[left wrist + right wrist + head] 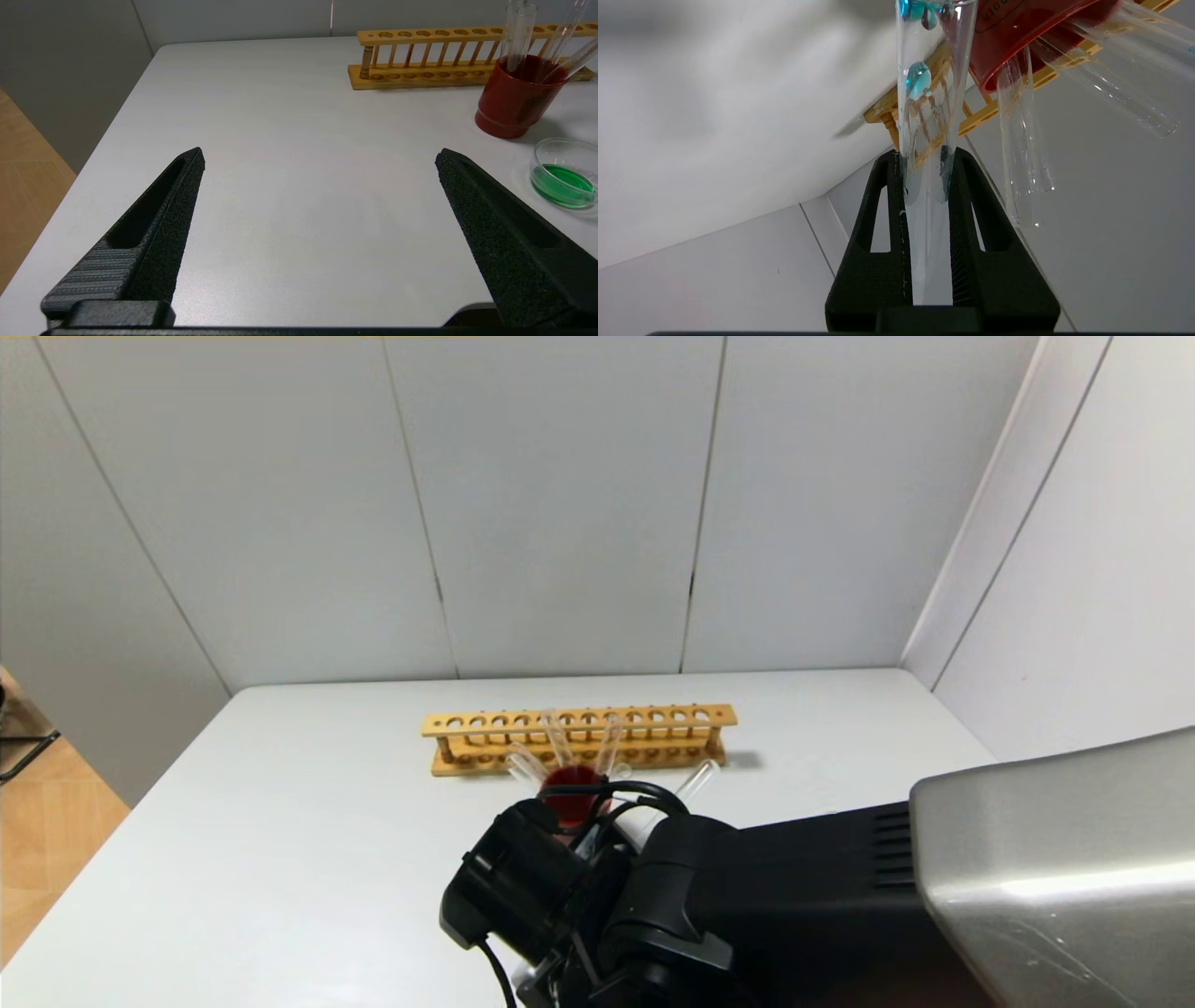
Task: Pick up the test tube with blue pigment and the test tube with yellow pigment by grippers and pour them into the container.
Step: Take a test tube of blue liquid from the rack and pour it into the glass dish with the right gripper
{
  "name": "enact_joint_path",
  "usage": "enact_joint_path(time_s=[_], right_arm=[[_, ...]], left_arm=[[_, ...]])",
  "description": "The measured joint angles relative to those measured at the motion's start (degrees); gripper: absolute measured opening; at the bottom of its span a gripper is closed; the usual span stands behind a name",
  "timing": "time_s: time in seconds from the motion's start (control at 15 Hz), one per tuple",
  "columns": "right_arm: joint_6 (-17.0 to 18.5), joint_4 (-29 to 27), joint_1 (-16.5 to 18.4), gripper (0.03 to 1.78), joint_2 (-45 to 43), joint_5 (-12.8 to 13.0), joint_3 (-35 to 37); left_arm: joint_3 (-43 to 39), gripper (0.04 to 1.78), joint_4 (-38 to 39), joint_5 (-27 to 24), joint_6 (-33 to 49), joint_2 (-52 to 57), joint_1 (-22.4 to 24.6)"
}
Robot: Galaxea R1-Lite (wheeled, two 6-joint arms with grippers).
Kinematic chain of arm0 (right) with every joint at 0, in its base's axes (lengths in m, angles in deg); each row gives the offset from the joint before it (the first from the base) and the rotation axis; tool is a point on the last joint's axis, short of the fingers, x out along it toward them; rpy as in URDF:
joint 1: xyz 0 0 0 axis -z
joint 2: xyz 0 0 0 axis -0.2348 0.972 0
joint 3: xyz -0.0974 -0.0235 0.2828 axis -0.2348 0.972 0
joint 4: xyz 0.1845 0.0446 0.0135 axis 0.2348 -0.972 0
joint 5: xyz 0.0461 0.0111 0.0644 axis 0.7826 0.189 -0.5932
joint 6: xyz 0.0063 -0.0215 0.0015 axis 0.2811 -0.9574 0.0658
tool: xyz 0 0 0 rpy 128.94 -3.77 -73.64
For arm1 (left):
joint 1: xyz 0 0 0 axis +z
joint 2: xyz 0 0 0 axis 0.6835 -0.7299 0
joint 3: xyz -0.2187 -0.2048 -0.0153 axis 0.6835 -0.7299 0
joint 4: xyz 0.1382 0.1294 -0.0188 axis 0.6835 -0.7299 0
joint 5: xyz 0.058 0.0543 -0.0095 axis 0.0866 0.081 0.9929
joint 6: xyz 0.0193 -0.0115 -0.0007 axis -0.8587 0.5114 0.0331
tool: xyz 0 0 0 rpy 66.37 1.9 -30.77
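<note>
My right gripper (924, 156) is shut on the test tube with blue pigment (927, 93); teal-blue drops cling inside the glass beyond the fingertips. In the head view the right arm reaches in from the right to just in front of the red beaker (571, 793), and its fingers are hidden there. The container (563, 175), a low clear dish, holds green liquid and stands near the red beaker (514, 102). My left gripper (321, 154) hangs open over bare table, holding nothing. I cannot make out the test tube with yellow pigment.
A wooden tube rack (579, 737) stands behind the red beaker, across the white table (299, 116). Several clear tubes (518, 32) lean in the red beaker. Grey walls close off the back and right; the table's left edge drops to a wooden floor.
</note>
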Motion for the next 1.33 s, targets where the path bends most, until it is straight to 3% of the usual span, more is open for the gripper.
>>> enact_joint_path(time_s=[0.2, 0.4, 1.33], right_arm=[[-0.61, -0.10, 0.26, 0.32, 0.24, 0.22, -0.45], [-3.15, -1.01, 0.02, 0.32, 0.11, 4.07, -1.30], [-3.50, -1.15, -0.72, 0.32, 0.13, 4.35, -2.07]], left_arm=[[-0.02, 1.75, 0.00, 0.00, 0.02, 0.00, 0.00], [-0.02, 1.75, -0.02, 0.00, 0.02, 0.00, -0.02], [-0.02, 1.75, 0.00, 0.00, 0.00, 0.00, 0.00]])
